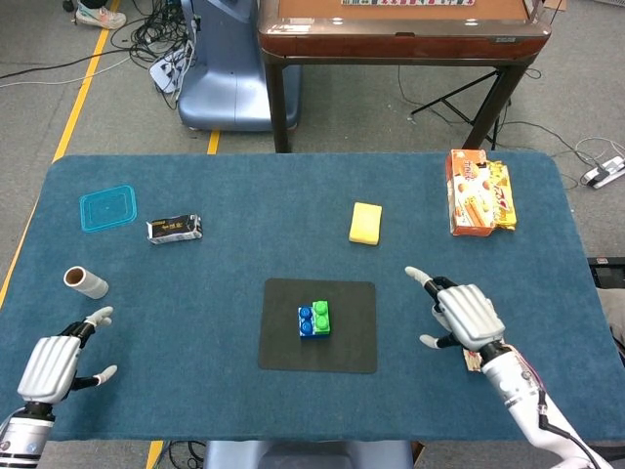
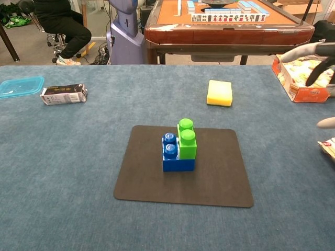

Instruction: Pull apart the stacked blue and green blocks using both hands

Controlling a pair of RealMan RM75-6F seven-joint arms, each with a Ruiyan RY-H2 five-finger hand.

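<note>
A green block sits on top of a wider blue block; the pair stands on a black mat in the middle of the table. From the head view the blue block lies partly under the green block on the mat. My right hand hovers to the right of the mat, fingers spread and holding nothing; its fingers enter the chest view at the right edge. My left hand is open at the table's front left corner, far from the blocks.
A yellow sponge lies behind the mat. An orange snack box is at the back right, and a wrapped snack peeks out under my right wrist. At the left are a blue lid, a small dark carton and a roll.
</note>
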